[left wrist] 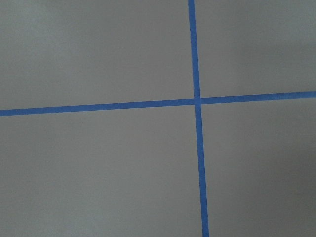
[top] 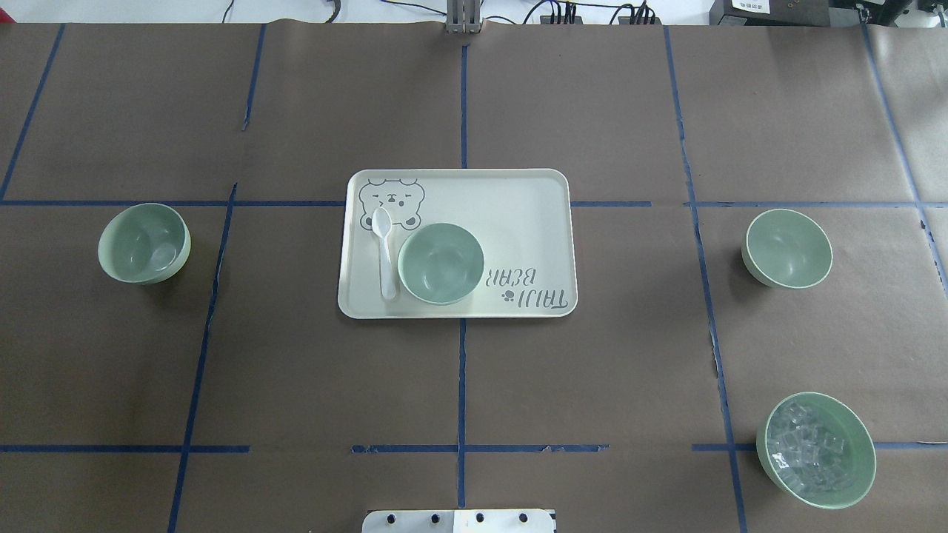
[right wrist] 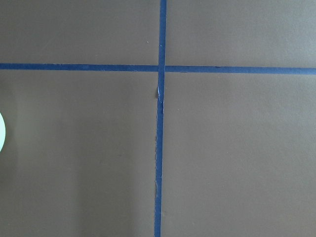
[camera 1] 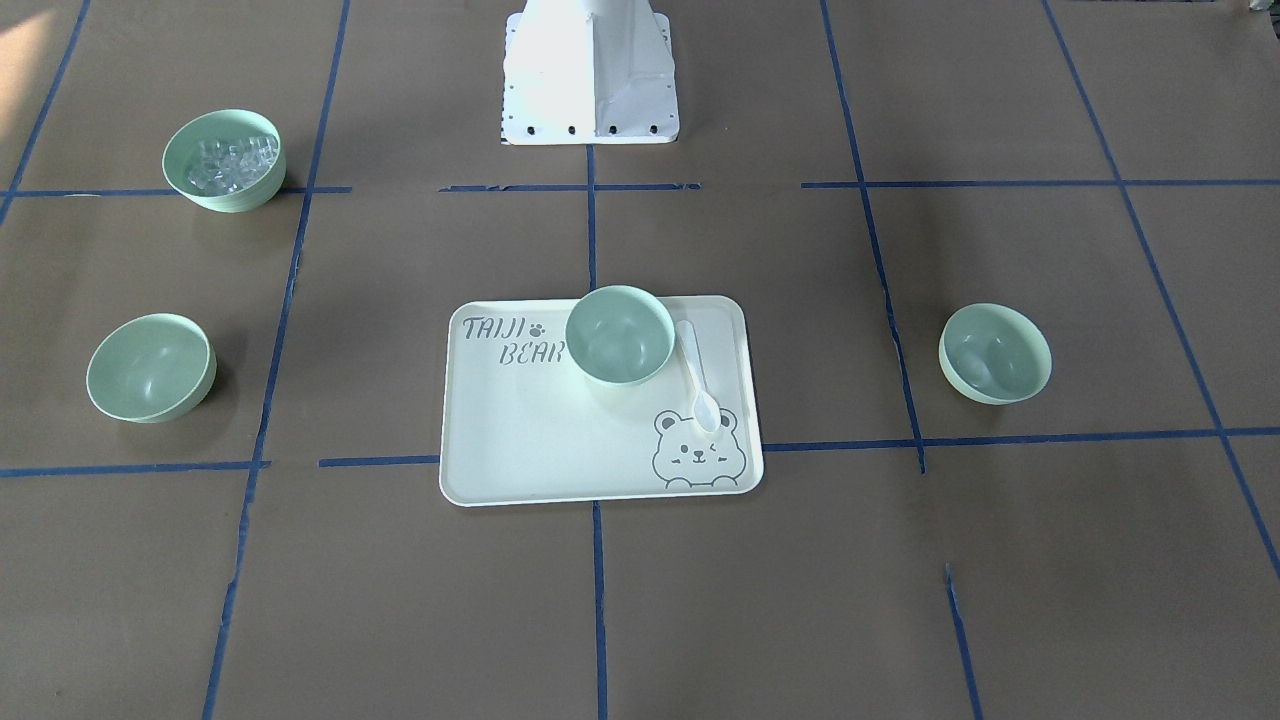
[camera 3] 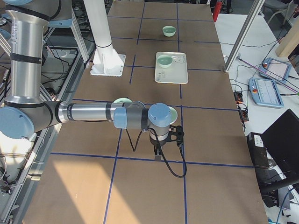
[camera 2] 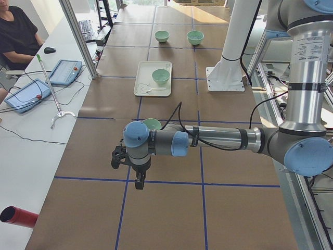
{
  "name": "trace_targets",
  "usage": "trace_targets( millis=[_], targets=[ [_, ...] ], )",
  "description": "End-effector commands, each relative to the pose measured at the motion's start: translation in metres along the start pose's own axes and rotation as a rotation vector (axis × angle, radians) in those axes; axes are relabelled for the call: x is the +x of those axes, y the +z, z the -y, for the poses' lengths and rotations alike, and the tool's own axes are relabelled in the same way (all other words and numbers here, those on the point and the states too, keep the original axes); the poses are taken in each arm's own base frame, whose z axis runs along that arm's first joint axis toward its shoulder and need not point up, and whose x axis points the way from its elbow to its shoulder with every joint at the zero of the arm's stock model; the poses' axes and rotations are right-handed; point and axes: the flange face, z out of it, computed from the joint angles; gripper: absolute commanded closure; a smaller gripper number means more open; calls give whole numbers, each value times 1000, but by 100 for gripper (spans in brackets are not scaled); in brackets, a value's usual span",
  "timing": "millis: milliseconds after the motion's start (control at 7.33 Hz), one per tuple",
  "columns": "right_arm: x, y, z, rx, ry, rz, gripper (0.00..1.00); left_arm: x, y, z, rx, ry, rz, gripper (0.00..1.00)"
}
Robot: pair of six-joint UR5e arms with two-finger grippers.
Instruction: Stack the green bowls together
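Mint green on a brown-paper table (top: 296, 370) gridded with blue tape (top: 461, 385).
The left bowl (top: 145, 243), middle bowl (top: 441, 263) and right bowl (top: 787, 248) are plain pale mint green; the near-right fourth green bowl (top: 855, 444) holds clear cubes (top: 807, 444). The cream tray (top: 518, 215) bears a grey bear face and grey "TAIJI BEAR" lettering; the spoon (top: 385, 259) is white.

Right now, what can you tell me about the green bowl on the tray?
The green bowl is small, round and pale mint, seemingly smooth plastic, plain and empty inside. It stands upright, mouth up, on the pale bear-print tray, near the tray's edge on the robot's side, beside the printed lettering. A white spoon lies on the tray close beside it; whether they touch I cannot tell.
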Motion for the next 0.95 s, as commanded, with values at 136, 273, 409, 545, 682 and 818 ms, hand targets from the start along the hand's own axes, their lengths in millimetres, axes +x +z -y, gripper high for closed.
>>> trace_targets(
  millis=[136,273,409,545,682,818],
  targets=[
    [-1,0,0,2,-2,5,0,-2,5,-7,-3,-8,-7,0],
    [-8,-7,2,17,-18,-2,0,4,0,-3,8,2,-16,0],
    [-20,-20,9,44,-45,-4,0,20,-7,6,27,-33,-67,0],
    [-34,-35,16,75,-75,-11,0,44,-20,16,79,-63,-124,0],
    [-35,-33,15,72,-72,4,0,89,-21,23,111,-62,-168,0],
    [-36,-34,15,72,-72,17,0,141,-7,25,86,-86,-192,0]
  ],
)
